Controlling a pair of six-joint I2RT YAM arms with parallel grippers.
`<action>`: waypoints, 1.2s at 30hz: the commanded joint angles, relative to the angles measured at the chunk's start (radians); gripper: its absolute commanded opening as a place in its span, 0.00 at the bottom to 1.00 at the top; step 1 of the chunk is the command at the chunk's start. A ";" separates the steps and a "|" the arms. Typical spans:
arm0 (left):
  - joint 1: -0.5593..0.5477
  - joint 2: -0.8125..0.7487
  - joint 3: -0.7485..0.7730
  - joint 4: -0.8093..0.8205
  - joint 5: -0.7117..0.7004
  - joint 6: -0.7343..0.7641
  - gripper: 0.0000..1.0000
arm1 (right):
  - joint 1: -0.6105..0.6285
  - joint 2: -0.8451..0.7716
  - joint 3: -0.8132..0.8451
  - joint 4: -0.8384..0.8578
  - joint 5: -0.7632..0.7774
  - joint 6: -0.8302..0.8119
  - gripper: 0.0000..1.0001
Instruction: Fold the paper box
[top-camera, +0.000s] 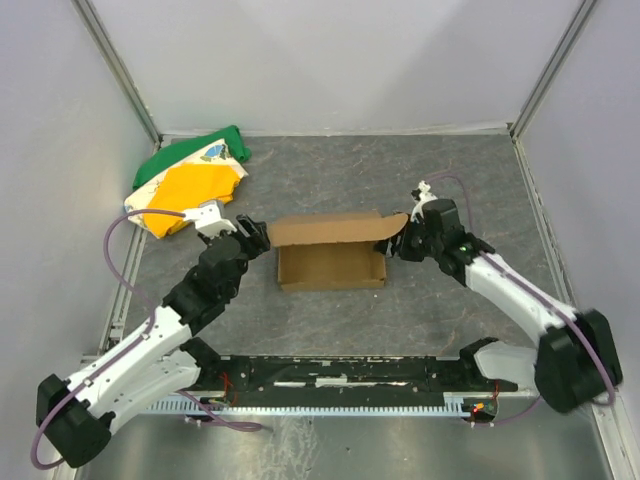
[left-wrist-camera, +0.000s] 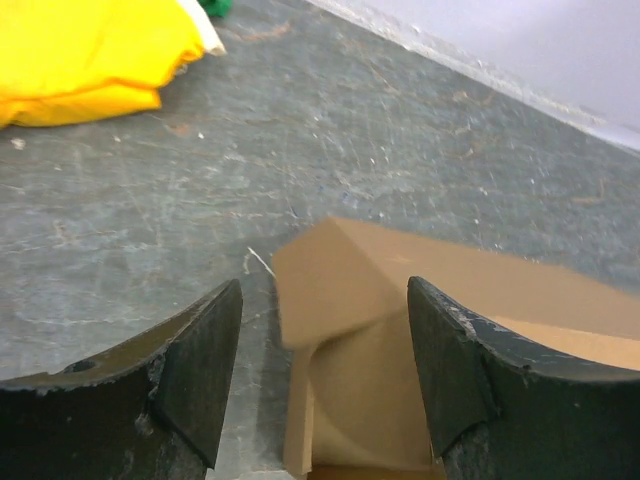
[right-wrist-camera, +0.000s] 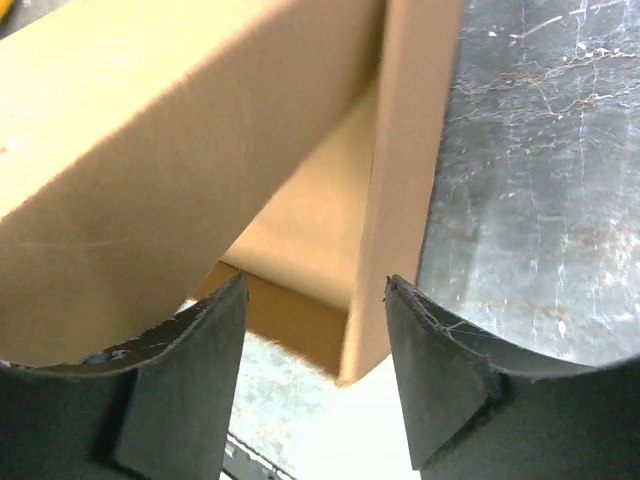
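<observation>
The brown paper box (top-camera: 331, 263) sits in the middle of the table as a shallow open tray, with its lid flap (top-camera: 335, 229) standing up along the far side. My left gripper (top-camera: 255, 237) is open at the box's left end; in the left wrist view the left side flap (left-wrist-camera: 340, 290) stands between my open fingers (left-wrist-camera: 205, 360). My right gripper (top-camera: 392, 243) is open at the box's right end; in the right wrist view the right wall (right-wrist-camera: 400, 190) and the lid (right-wrist-camera: 170, 150) lie between and above my fingers (right-wrist-camera: 440, 370), not pinched.
A green, yellow and white cloth bundle (top-camera: 188, 180) lies at the far left, also in the left wrist view (left-wrist-camera: 90, 50). White walls enclose the table. A black rail (top-camera: 340, 375) runs along the near edge between the arm bases.
</observation>
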 joint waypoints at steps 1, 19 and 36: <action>0.001 -0.086 0.038 -0.019 -0.139 -0.027 0.74 | 0.027 -0.242 -0.019 -0.147 0.081 0.009 0.66; 0.002 0.000 0.257 -0.110 -0.002 0.116 0.74 | 0.239 -0.402 0.348 -0.677 0.193 -0.194 0.72; 0.003 -0.134 0.613 -0.528 0.060 0.137 0.75 | 1.235 0.154 0.473 -0.510 1.265 -0.460 1.00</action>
